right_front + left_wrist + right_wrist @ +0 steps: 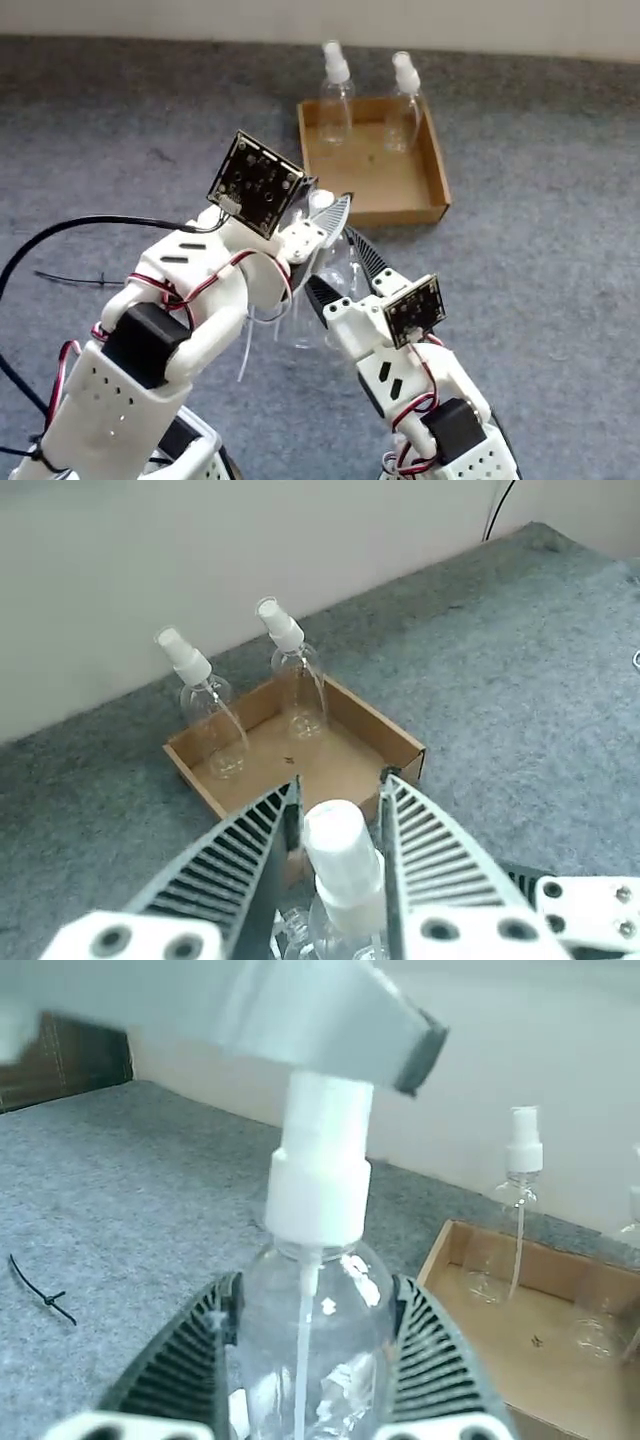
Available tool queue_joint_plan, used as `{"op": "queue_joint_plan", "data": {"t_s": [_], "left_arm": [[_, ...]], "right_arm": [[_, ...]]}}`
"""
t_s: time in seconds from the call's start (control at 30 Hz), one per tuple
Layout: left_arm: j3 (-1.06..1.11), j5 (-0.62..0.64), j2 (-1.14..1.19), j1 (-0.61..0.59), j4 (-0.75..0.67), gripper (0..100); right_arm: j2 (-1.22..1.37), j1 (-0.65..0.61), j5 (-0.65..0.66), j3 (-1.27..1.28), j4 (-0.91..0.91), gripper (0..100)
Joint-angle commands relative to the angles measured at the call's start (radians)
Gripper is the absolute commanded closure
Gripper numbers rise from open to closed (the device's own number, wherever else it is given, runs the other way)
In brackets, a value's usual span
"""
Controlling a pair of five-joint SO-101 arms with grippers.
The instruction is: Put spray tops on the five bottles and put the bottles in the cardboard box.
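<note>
Left jaws: The left gripper (338,792) has its ribbed fingers opening on either side of the white spray top (345,865), letting go of it from the side near the middle of the table.
Right jaws: The right gripper (315,1298) clamps the clear bottle (345,1360) at its shoulder, a finger against each side, and holds it upright under the top.
Joint: The spray top sits on the bottle's neck with its dip tube hanging inside. Whether it is fully seated cannot be told.
Step in hand: This looks like the fitting of a top on a third bottle, which has not yet been boxed.
Risk, seating: If the left arm presses or twists off the bottle's axis, the top may jam crooked or pop off on release.
Risk, grip: The smooth, round body may spin or slide between the right fingers under that load and drop to the grey carpet (540,300).
Risk, crowding: The two grippers work just beside each other, so a careless withdrawal by one may knock the bottle from the other's hold.
Box: The cardboard box (437,170) lies at the far side, apart from the grippers. The left capped bottle (335,105) and the right capped bottle (403,105) stand along its far wall, and a low carry-in may topple them.
Loose item: A black cable tie (40,1295) lies on the carpet at the left, well apart from the work.
</note>
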Motion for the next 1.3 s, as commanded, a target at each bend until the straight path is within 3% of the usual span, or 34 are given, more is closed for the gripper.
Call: {"op": "queue_joint_plan", "data": {"t_s": [0.0,0.33,0.5,0.77,1.27], "left_arm": [[-0.093,-0.009,-0.024,-0.01,0.037,87],[-0.16,-0.014,-0.013,-0.108,0.049,87],[-0.059,-0.086,-0.018,-0.061,0.049,87],[0.035,-0.091,-0.024,-0.033,0.051,87],[0.024,-0.094,-0.019,0.039,0.041,87]], "right_arm": [[-0.005,0.016,-0.011,-0.015,0.002,99.5],[-0.005,0.016,-0.011,-0.015,0.002,99.5],[-0.005,0.016,-0.011,-0.015,0.002,99.5],[-0.005,0.016,-0.011,-0.015,0.002,99.5],[-0.004,0.016,-0.011,-0.015,0.002,99.5]]}}
